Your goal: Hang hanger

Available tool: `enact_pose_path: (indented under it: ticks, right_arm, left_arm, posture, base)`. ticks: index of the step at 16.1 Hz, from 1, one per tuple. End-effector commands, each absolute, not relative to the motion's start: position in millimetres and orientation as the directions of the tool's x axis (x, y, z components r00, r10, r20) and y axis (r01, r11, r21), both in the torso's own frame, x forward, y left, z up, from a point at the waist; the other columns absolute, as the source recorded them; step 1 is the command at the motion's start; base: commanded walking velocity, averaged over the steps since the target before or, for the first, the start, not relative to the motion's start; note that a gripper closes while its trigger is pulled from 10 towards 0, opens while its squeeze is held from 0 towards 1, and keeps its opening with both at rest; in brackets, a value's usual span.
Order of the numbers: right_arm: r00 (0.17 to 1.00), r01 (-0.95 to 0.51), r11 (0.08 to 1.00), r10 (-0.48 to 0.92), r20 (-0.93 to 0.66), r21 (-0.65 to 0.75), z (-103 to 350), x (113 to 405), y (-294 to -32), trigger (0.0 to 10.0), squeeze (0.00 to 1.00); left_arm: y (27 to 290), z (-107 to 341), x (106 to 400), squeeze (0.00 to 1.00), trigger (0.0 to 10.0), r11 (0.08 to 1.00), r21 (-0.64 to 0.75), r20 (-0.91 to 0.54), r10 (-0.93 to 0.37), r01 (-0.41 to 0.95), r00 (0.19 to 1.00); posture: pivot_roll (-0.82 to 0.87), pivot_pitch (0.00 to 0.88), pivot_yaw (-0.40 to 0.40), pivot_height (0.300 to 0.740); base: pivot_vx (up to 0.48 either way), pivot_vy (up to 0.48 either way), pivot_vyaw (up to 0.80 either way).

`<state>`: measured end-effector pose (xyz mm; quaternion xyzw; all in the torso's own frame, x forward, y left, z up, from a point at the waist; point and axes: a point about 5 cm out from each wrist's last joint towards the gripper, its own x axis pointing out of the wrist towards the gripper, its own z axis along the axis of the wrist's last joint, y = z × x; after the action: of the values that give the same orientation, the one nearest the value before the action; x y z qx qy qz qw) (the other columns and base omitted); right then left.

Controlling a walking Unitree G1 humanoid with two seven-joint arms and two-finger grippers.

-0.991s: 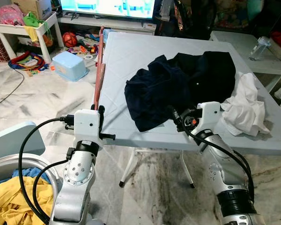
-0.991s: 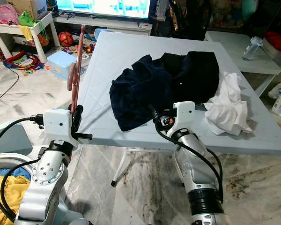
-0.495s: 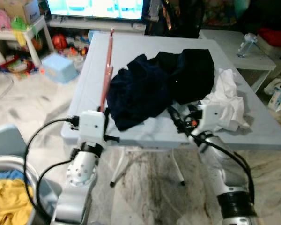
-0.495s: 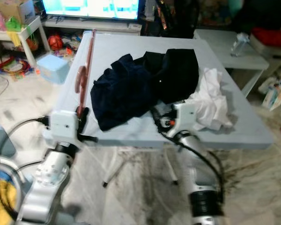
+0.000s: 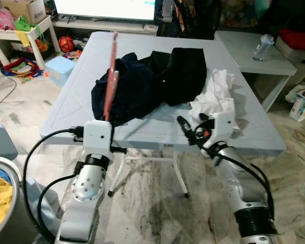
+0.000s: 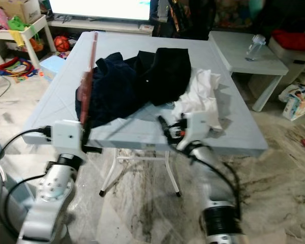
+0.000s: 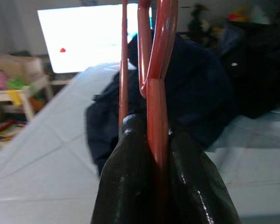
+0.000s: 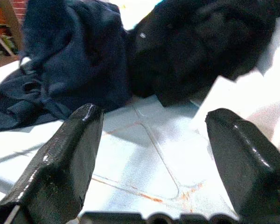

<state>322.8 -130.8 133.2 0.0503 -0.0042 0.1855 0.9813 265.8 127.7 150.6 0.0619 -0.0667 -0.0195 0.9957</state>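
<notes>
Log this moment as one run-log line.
left gripper: shut on red hanger, upright | right gripper: open above table edge | dark clothes heaped on table

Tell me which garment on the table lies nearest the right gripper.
The white garment: it lies crumpled beside the right gripper, while the navy and black ones lie farther back.

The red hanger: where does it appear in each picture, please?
Left eye view: hanger upright above the left gripper.
Right eye view: upright in front of the navy garment's left side.
Left wrist view: pinched between the black fingers.
Right wrist view: absent.
Shared landmark: the navy garment.
</notes>
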Motion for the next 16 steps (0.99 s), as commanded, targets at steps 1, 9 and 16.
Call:
enact_pose_path:
  ticks: [1, 9, 16]
  right_arm:
    - [0.938, -0.344, 0.937, 0.342, 0.052, 0.058, 139.1, 324.8, -136.0, 10.0, 0.0]
    - [0.918, -0.396, 0.902, 0.394, 0.047, 0.173, 137.4, 321.9, -133.1, 10.0, 0.0]
    - [0.908, -0.416, 0.89, 0.418, 0.031, 0.186, 135.7, 322.4, -130.5, 10.0, 0.0]
  left_arm:
    - [124.4, 151.9, 266.3, 0.0, 10.0, 0.991, 0.134, 0.139, -0.048, 0.029, 0.989]
    - [122.9, 151.1, 266.9, 0.0, 10.0, 0.992, 0.125, 0.132, -0.05, 0.033, 0.99]
    - [122.0, 151.8, 269.1, 0.0, 10.0, 0.991, 0.131, 0.138, -0.053, 0.035, 0.989]
  posture:
    - [0.11, 0.085, -0.088, 0.74]
    - [0.1, 0.089, -0.09, 0.74]
    - [0.11, 0.078, -0.092, 0.74]
  base:
    - [0.0, 0.0, 0.0]
    - [-0.06, 0.0, 0.0]
    - [-0.247, 0.0, 0.0]
